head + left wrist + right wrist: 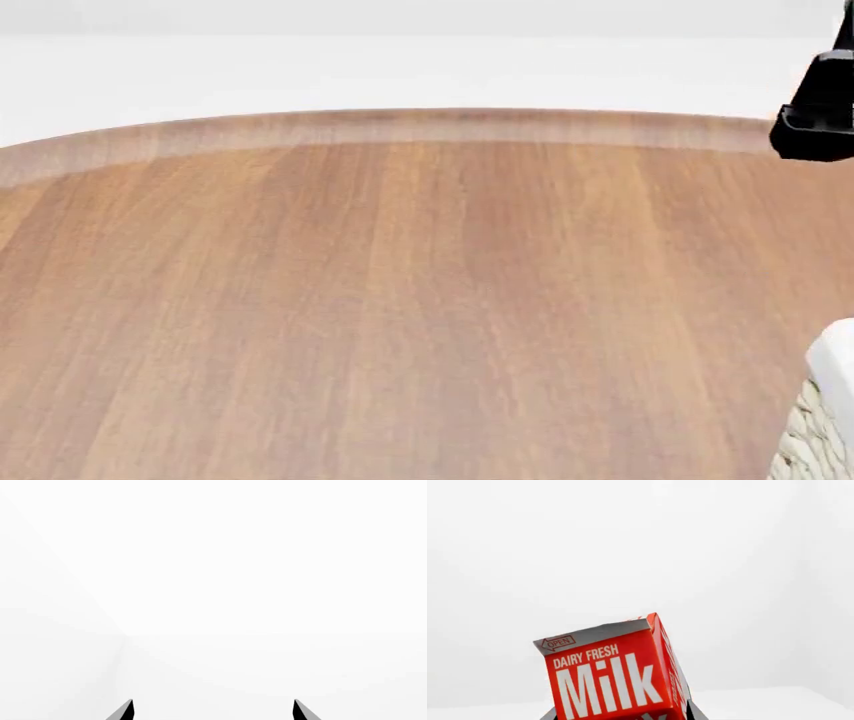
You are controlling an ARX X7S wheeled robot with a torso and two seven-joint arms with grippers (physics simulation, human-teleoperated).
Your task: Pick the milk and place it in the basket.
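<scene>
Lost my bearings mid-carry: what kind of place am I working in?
Probably a bare simulated room, not a furnished kitchen: a wide brown wood-grain table with a rounded far edge, plain white surroundings, and a cream woven wicker basket at the table's right. The right hand holds the red gable-top milk carton.

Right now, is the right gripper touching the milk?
Touching. In the right wrist view the milk sits between the right gripper, its fingertips showing at the carton's two lower sides with no gap, against plain white background.

left hand (213, 711): black pointed fingertips, grey faces | right arm (821, 105): black, blocky housing
</scene>
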